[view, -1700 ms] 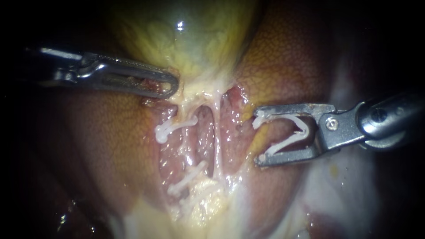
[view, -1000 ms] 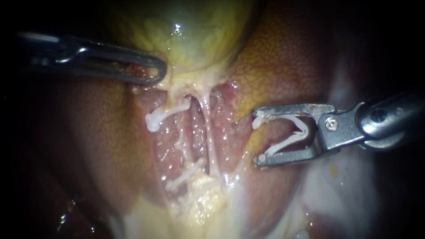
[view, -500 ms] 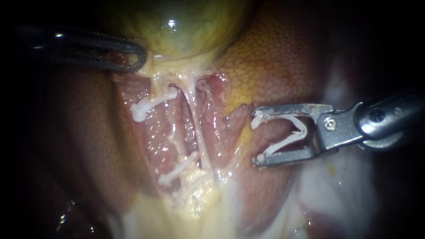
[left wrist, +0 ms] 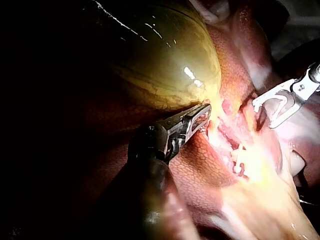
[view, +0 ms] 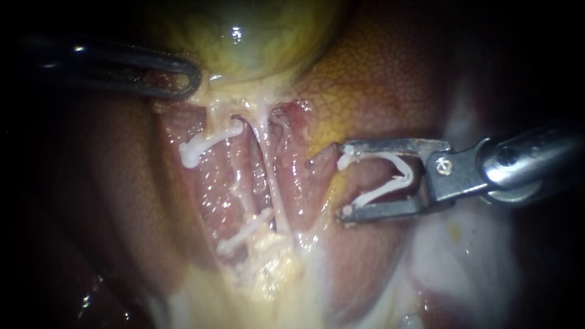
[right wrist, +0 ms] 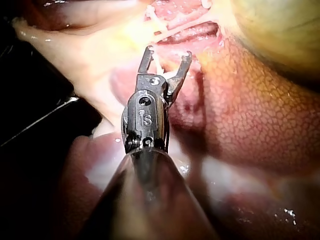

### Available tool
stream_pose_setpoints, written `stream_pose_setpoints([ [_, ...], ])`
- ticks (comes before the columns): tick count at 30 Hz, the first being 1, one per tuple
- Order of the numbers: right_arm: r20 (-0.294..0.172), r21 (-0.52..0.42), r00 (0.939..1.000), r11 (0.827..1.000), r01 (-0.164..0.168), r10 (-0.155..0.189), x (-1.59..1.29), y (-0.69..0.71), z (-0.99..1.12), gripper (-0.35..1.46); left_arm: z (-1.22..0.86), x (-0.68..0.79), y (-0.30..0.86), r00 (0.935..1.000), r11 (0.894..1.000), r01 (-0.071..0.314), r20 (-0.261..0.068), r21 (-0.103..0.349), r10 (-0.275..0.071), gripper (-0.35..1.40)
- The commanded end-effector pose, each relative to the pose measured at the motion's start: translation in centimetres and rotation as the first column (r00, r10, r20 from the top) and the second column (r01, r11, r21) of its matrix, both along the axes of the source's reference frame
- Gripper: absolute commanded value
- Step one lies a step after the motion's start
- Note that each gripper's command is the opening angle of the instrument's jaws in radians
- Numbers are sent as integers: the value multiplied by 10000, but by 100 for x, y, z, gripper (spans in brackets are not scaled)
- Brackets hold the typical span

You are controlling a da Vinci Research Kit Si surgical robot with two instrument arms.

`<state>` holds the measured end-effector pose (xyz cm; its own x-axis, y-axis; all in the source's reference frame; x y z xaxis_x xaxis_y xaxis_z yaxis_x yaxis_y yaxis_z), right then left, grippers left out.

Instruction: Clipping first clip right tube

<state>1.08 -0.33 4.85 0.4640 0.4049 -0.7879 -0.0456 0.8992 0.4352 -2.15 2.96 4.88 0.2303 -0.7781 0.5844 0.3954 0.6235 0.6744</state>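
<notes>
The right tube (view: 271, 183) is a thin pale strand running from the gallbladder (view: 256, 42) down to the fatty tissue. My right instrument (view: 340, 181) stands to its right, apart from it. Its jaws are spread wide and hold an open white clip (view: 390, 178) between them. That instrument (right wrist: 167, 54) points at the tubes in the right wrist view. My left instrument (view: 177, 82) has its jaws shut on tissue at the gallbladder's neck, as the left wrist view shows (left wrist: 199, 118). Two white clips (view: 204, 143) (view: 244, 234) sit on the left tube.
Mottled brown liver (view: 390, 79) lies on both sides of the opened bed. Pale yellow fat (view: 274, 268) lies under the tubes. Whitish tissue (view: 463, 256) lies under the shaft of my right instrument.
My left instrument has pulled the gallbladder neck to the left and upward, stretching and slanting the tubes. My right instrument with its clip has edged left toward the right tube.
</notes>
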Motion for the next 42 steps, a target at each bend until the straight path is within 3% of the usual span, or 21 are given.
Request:
stream_pose_setpoints([
  [1, -3, 106, 10000, 9999, -17, 17, 2, 0, 3, 50, -1, -1, 0, 10000, 10000, 13, 0, 0, -13, -35],
  [23, -186, 1632, 9998, 9866, -16, 47, 38, -21, 76, 49, -9, -9, -6, 10000, 10000, 1, 34, -20, -1, -35],
  [35, -714, 2318, 9973, 9728, 18, 151, 56, -22, 97, 49, -9, -10, -7, 10000, 10000, 10, 28, -22, -10, -35],
  [42, -1420, 2936, 9898, 9555, 295, 130, 58, -21, 100, 45, -10, -10, -7, 10000, 10000, 12, 26, -22, -12, -35],
])
